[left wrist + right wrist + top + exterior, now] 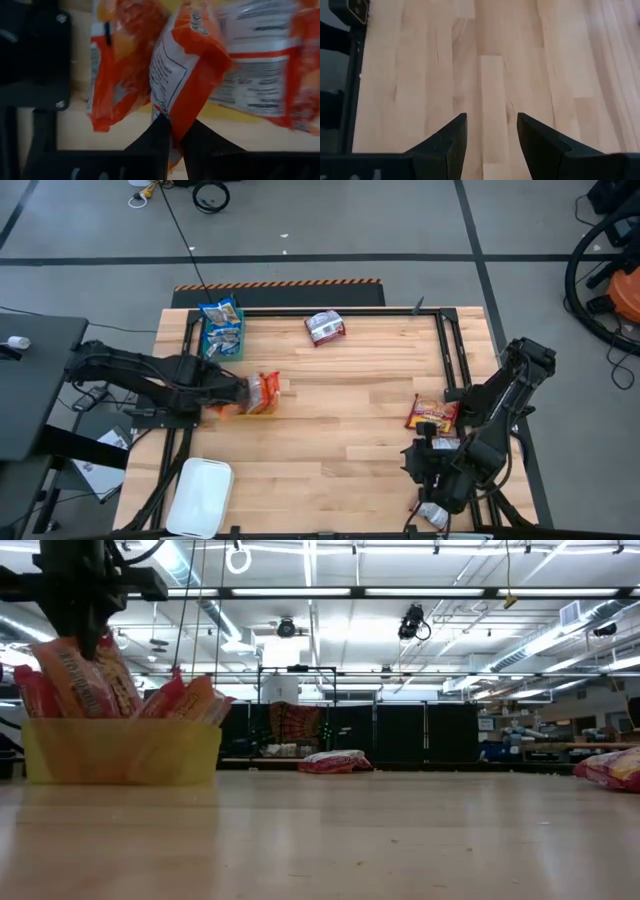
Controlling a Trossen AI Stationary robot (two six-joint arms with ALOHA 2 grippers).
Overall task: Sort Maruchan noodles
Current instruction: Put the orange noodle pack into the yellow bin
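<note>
My left gripper [243, 392] is over the yellow bin [120, 750] at the table's left, shut on an orange-red noodle packet [187, 65]. Other orange-red packets [185, 700] stand on edge inside that bin. Blue-and-white packets [221, 313] sit in the teal bin [222, 340] near the far left. A silver-white packet with red print [324, 327] lies flat on the table near the far edge, and an orange-red packet [432, 414] lies flat at the right. My right gripper [490, 132] is open above bare wood at the near right [428, 465]. My left gripper pinches the orange-red packet by one narrow end edge [175, 131] between its two fingers. The packet stretches away from the fingertips, over the yellow bin among the packets in it. Whether its far end rests on them, I cannot tell.
A white bin [200, 496] lies at the near left corner. A black metal frame [445, 340] borders the table's sides. Bare wood [340, 430] fills the middle of the table.
</note>
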